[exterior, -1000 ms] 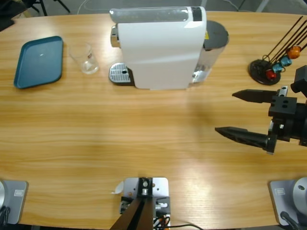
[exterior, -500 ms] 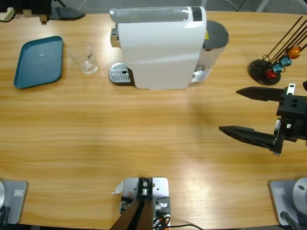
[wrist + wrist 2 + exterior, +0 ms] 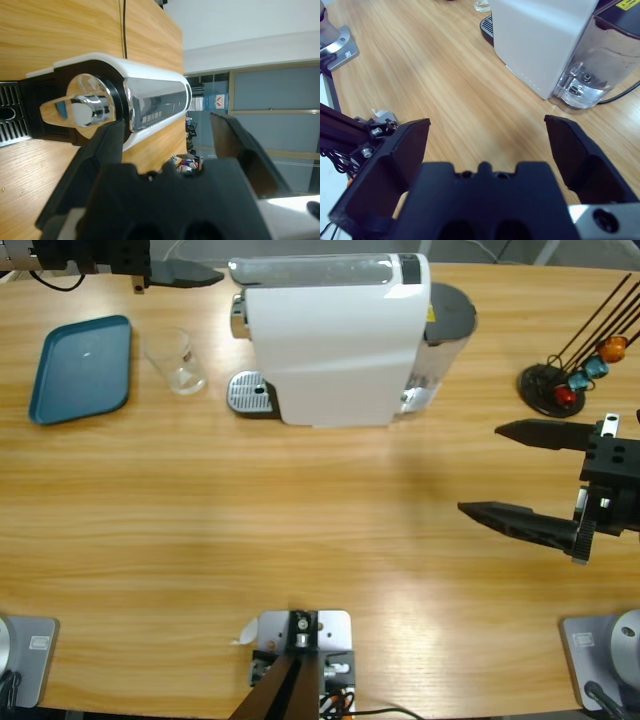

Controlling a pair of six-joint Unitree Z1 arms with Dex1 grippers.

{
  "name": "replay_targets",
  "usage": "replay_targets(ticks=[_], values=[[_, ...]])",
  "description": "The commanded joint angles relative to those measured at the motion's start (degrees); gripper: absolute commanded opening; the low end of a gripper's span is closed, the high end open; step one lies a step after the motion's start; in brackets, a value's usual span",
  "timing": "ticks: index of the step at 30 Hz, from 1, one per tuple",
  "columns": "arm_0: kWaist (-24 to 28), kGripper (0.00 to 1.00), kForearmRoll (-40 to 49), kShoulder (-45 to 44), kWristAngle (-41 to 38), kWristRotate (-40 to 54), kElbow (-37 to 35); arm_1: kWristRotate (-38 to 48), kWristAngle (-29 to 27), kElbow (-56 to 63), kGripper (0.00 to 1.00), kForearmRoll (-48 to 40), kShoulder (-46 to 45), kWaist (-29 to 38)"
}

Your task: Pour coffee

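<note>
Two hands work one counter (image 3: 300,530): the right hand (image 3: 505,472) hangs released and empty near the right edge. Farther back, one white coffee machine (image 3: 335,340) lies lengthwise along the far edge, its drip tray (image 3: 250,395) facing one glass cup (image 3: 180,362) and one blue tray (image 3: 82,368). The left hand (image 3: 190,275), released, hovers at the far edge.

Overhead camera looking straight down on the whole table (image 3: 200,520), left wrist camera close in on the coffee machine (image 3: 115,100) from its spout end, rolled sideways, right wrist camera farther back facing its other end, so all three share that machine.
</note>
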Motion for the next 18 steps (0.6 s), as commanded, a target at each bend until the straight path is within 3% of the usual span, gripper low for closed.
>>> replay_targets(ticks=[1, 18], values=[[0.4, 0.726, -0.8, 3.3, -2.0, -0.4, 0.6, -0.2, -1.0, 2.3, 1.0, -0.2, -1.8, 0.5], [0.4, 0.696, -2.7, 5.1, -2.1, 0.1, 0.2, -0.3, -1.0, 2.4, 1.0, -0.3, -2.1, 0.5]])
